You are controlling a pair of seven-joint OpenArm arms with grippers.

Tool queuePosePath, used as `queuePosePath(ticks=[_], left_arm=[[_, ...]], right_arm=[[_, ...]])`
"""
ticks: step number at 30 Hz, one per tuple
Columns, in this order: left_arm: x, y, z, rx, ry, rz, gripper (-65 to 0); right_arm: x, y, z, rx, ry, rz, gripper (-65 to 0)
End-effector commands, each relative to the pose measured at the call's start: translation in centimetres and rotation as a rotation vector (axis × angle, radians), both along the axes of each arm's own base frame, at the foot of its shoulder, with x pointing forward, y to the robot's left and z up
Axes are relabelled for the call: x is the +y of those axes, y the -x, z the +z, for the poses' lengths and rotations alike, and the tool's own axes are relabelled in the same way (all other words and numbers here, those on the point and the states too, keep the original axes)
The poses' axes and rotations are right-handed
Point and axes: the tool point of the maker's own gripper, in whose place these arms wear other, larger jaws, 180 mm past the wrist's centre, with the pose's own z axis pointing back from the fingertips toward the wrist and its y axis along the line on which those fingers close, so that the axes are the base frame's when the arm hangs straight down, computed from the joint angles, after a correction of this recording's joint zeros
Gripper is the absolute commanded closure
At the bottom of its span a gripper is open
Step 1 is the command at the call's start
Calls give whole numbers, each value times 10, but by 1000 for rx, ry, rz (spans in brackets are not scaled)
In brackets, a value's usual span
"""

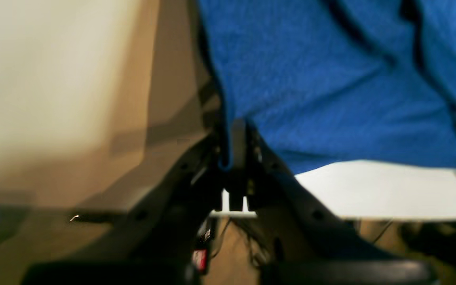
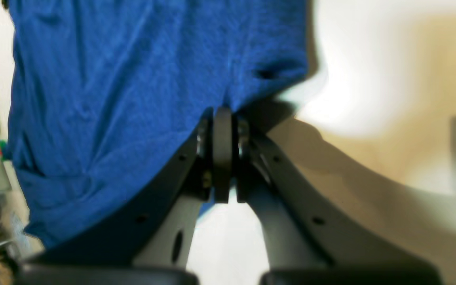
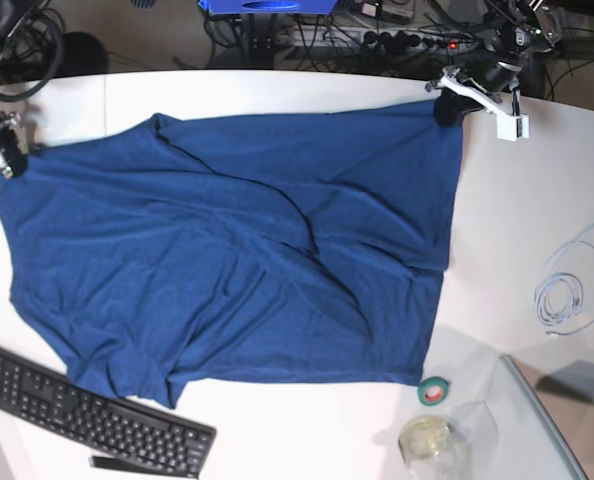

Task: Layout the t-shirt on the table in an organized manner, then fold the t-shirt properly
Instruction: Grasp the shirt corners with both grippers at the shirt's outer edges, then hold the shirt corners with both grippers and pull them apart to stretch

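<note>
Jaws pinching t-shirt [image 1: 331, 99] edge

Black keyboard [image 3: 92, 415] near lower-left edge; green tape roll [image 3: 435, 391] beside clear jar [image 3: 427, 440]; coiled white cable [image 3: 569, 288] right.

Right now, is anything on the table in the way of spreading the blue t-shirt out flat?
Partly. The black keyboard lies against the large navy-blue knit t-shirt at its near-left edge, and a green tape roll sits just off its near-right corner. Elsewhere the broad white table shows nothing against the cloth.

no legible text or labels anywhere, keyboard [image 3: 92, 418] keys perhaps too blurred
</note>
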Motion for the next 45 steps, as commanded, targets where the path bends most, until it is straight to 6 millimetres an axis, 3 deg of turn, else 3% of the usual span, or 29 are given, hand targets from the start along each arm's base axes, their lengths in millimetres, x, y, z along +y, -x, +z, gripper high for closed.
queuePosePath(ticks=[1,6,11,15,22,27,33,45], left_arm=[[5,-10,15,-60,-14,-2,0],[7,-15,31,-95,-53,-23,0],[8,-13,42,-114,-79,-37,0],[11,-11,43,-103,-91,-24,0],[12,11,36,-53,-94,-27,0],[12,22,33,-27,-91,-25,0],[11,23,32,-24,-88,-23,0],[12,25,30,-14,-91,-25,0]], right_arm=[[-11,-13,19,-55,31,-8,-5],[-23,-6,33,-17,25,-62,-6],[-20,-6,43,-2,30,-21,-6],[-23,-2,38,33,7,-77,-6],[-27,7,32,74,-14,-130,-6],[-22,15,16,112,-59,-152,-6],[-18,17,3,125,-65,-167,-6],[-15,24,-2,146,-58,-149,-17]])
